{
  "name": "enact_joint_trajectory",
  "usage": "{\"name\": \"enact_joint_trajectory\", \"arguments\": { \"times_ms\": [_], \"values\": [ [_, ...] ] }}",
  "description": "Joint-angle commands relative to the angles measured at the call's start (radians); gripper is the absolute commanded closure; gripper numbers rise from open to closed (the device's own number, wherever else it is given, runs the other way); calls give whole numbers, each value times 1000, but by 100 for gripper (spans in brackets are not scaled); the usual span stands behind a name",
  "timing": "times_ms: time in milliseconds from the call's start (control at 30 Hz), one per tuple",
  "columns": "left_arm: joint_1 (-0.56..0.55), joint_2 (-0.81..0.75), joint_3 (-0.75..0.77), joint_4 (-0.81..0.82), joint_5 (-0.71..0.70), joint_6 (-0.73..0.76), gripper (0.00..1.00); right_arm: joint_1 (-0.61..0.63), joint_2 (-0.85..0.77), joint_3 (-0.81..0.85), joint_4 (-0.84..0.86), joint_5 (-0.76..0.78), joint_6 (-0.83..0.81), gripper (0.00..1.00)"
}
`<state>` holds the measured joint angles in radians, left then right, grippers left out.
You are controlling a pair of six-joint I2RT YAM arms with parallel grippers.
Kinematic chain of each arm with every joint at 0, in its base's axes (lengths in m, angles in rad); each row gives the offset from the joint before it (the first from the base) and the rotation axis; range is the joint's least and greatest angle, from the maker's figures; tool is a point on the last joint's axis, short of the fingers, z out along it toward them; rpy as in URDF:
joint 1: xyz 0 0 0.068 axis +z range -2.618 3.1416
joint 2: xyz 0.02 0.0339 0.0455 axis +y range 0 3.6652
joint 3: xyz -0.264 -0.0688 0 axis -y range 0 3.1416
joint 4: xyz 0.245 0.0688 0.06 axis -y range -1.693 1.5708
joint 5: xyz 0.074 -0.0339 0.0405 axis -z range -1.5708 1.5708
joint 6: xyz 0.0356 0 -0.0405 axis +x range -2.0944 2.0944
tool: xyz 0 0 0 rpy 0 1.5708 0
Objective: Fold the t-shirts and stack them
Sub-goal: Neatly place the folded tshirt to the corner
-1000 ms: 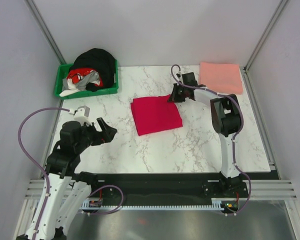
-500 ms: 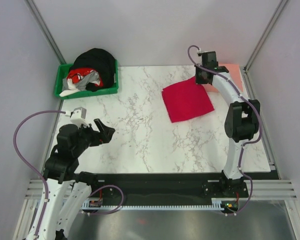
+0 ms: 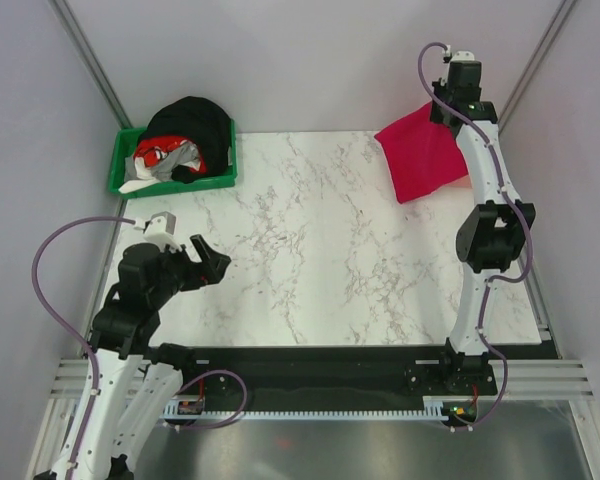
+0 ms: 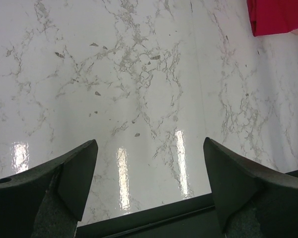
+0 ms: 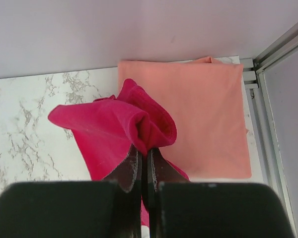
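Observation:
The folded crimson red t-shirt (image 3: 420, 155) hangs lifted over the table's far right corner, and my right gripper (image 3: 444, 108) is shut on its upper edge. In the right wrist view the red t-shirt's cloth (image 5: 109, 129) bunches around my right gripper (image 5: 145, 151), directly above the folded salmon pink t-shirt (image 5: 203, 109), which lies flat in that corner. From the top view the pink one is hidden behind the red shirt and the arm. My left gripper (image 3: 215, 262) hovers open near the left front of the table; the left wrist view shows the left gripper (image 4: 149, 146) with nothing between its fingers.
A green bin (image 3: 175, 186) at the far left holds a heap of black, red and white clothes (image 3: 185, 130). Grey walls and metal frame posts (image 3: 525, 70) close in the far right corner. The dark front edge of the table (image 4: 154, 220) lies under my left gripper.
My right arm has carried the red t-shirt from the table's middle up and to the far right corner, above the pink one. The left arm has hardly moved.

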<state>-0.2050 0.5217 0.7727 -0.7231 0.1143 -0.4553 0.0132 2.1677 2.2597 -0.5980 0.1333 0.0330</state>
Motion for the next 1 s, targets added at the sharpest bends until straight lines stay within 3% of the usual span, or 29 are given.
{"name": "enact_joint_trajectory", "arguments": {
  "times_ms": [0, 367, 600, 833, 933, 967],
  "values": [
    [-2, 5, 4, 30, 4, -3, 6, -9, 38, 109, 13, 2, 4, 100],
    [-2, 27, 4, 30, 10, -5, 7, -131, 150, 216, 116, -43, 93, 100],
    [-2, 28, 5, 30, 13, -2, 7, -179, 265, 124, 375, -86, 165, 100],
    [-2, 38, 4, 31, 12, -5, 7, -180, 449, 147, 544, 51, 194, 100],
    [-2, 37, 2, 31, 12, -5, 7, -183, 492, 175, 538, 199, 225, 54],
    [-2, 34, 2, 31, 7, -5, 7, -183, 488, 144, 541, 230, 238, 14]
  ]
}}
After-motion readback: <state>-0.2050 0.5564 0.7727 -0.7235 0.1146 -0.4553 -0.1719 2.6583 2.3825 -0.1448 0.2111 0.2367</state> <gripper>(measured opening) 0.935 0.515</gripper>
